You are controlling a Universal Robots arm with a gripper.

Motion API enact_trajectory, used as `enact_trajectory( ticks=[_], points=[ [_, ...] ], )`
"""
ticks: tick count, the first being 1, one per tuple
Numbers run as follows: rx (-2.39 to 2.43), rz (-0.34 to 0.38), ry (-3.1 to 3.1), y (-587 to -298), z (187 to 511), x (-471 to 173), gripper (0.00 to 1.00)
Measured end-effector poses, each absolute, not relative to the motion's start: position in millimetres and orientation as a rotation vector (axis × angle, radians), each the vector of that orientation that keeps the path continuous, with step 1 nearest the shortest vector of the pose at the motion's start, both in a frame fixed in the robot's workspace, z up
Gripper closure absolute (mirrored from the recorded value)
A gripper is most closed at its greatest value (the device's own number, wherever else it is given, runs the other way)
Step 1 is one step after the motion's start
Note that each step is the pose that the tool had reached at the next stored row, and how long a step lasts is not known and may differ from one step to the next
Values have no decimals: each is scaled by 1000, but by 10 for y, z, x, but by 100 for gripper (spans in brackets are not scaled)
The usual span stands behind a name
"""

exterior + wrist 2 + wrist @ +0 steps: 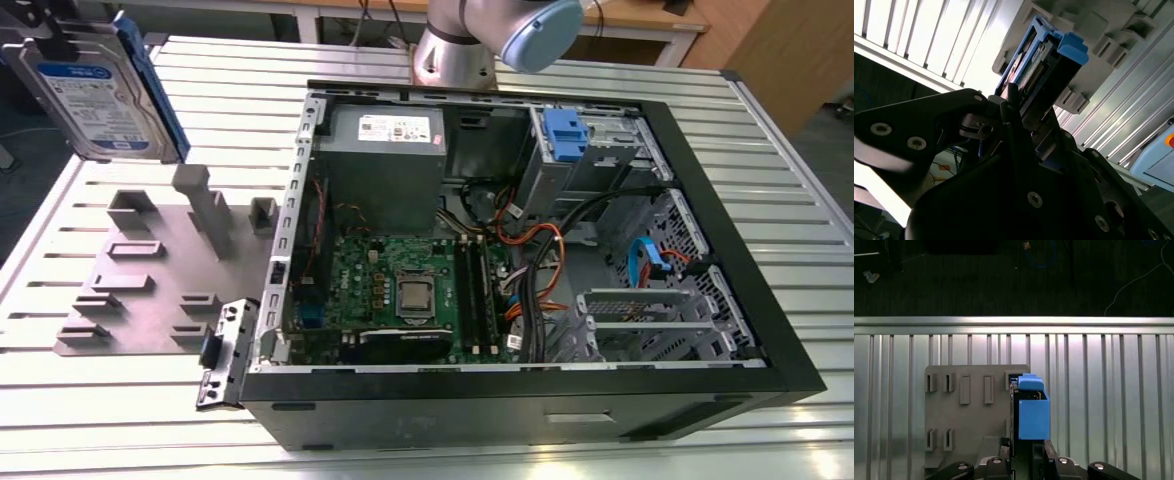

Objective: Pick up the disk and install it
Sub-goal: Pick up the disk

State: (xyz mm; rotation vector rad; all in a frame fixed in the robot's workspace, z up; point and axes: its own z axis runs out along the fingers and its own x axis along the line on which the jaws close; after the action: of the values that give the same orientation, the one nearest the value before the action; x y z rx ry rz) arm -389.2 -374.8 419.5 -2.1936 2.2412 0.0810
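**Mia:** Where is the disk (96,100)?

**Tom:** In the exterior view it is up in the air at that view's far left. It is above the grey plate (147,290) with the little pegs, and outside the open computer case (747,300).

**Mia:** Is something holding it?

**Tom:** Yes. In both wrist views the black gripper (1024,445) has its fingers (1013,100) pressed on the two flat sides of the disk. The blue frame sticks out past the fingers.

**Mia:** What is in the case?

**Tom:** A green board (400,290), a grey box (380,165) and lots of wires. The case lies on its side on the silver table (787,180).
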Motion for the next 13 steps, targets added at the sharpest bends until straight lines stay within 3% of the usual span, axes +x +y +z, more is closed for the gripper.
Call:
enact_trajectory(
  ticks=[13],
  points=[
    [-2194,81,2241,-3748,4411,-3892,65]
  ],
)
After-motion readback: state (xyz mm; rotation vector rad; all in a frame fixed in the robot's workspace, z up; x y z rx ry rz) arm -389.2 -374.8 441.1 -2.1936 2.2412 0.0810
